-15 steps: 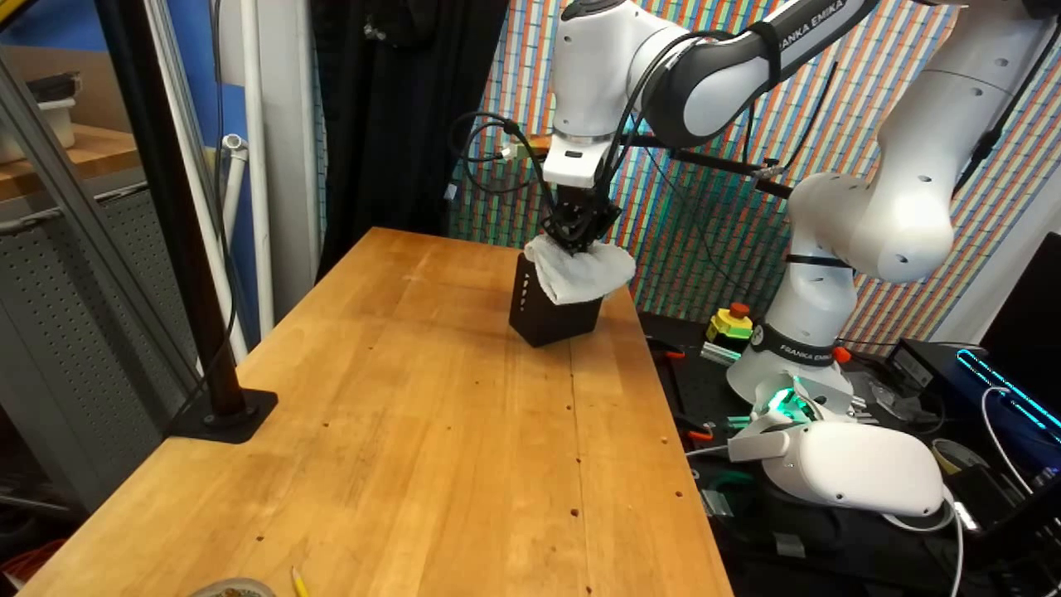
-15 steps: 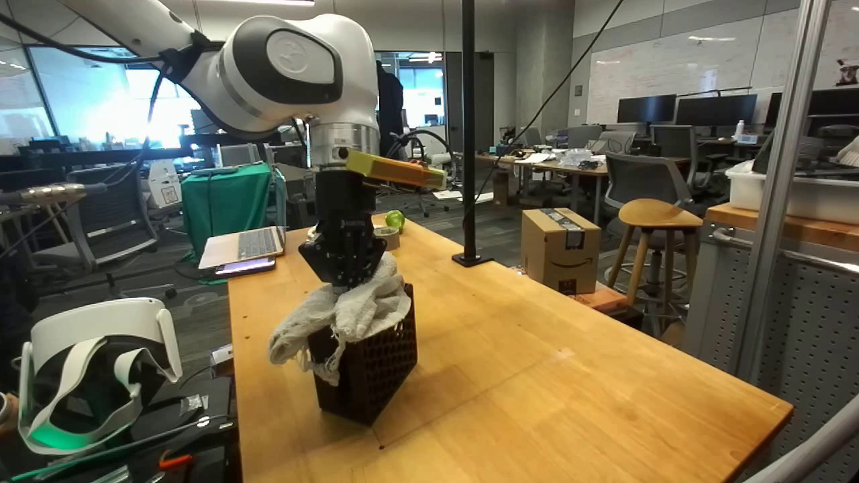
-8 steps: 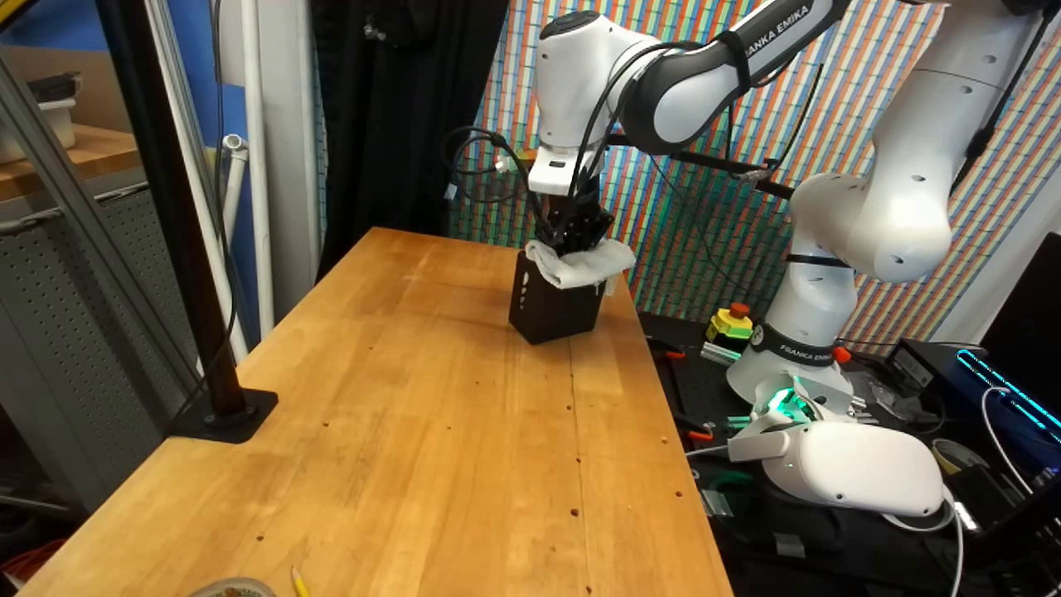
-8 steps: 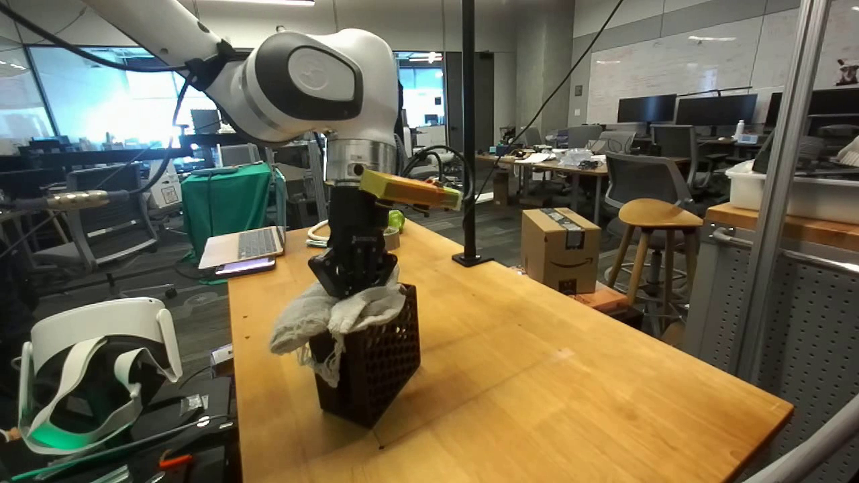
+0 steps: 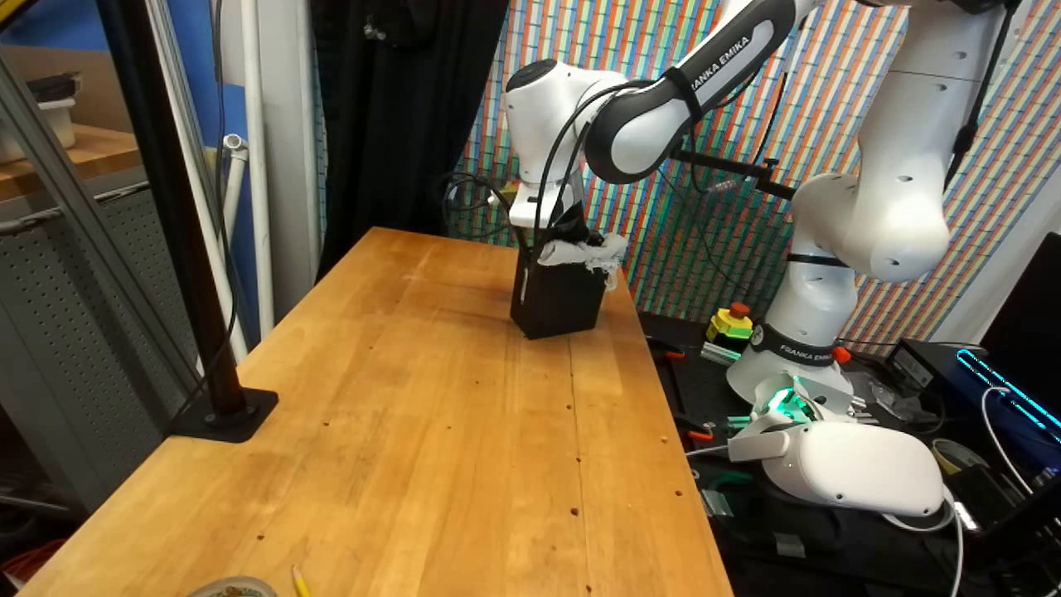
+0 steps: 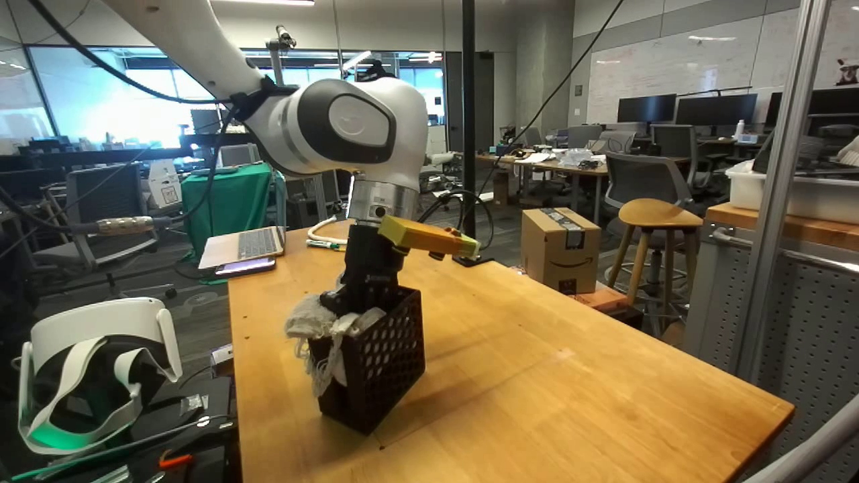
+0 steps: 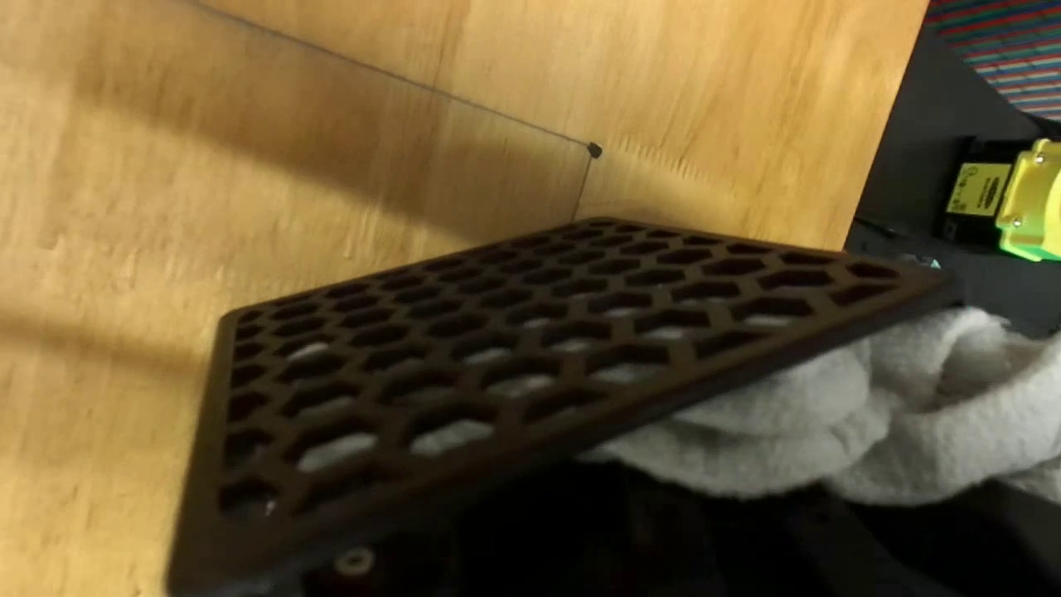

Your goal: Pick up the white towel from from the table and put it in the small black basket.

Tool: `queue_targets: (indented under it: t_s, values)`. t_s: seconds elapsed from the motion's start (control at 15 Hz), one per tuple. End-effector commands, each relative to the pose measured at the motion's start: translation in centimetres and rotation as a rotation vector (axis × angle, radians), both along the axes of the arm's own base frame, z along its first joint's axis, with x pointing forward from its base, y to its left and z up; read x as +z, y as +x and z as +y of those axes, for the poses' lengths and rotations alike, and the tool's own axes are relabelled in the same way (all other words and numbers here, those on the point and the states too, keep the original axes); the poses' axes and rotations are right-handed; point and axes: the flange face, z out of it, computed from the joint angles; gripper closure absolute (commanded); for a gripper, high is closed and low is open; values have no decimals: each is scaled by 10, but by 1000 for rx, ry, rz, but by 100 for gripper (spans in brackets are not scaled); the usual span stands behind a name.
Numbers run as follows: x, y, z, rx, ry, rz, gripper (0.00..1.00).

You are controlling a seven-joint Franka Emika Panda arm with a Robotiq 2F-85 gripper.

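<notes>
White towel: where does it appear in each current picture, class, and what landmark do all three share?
In an exterior view: the white towel, just above and right of centre.
In an exterior view: the white towel, left of and below centre.
Wrist view: white towel, lower right.
Shared landmark: the black basket, visible in all three.

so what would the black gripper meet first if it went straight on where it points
Likely the bunched cream-white cloth towel: the black gripper points down into the black box-shaped basket, with towel partly inside. What's directly below is hidden, so depth is unclear.
</notes>
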Motion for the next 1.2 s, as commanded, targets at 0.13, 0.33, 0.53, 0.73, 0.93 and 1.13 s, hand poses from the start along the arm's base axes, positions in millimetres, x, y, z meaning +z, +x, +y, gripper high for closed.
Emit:
queue_targets:
  t_s: [0.13,0.33,0.53,0.73,0.93,1.13]
  values:
    - [-32,10,-1,-56,11,112,96]
    - [-21,8,11,-75,101,169,97]
    - [-18,4,33,-89,169,210,97]
    - [-16,7,51,-114,210,227,97]
    - [-14,16,65,-142,223,206,97]
    - [-5,30,78,-131,217,153,97]
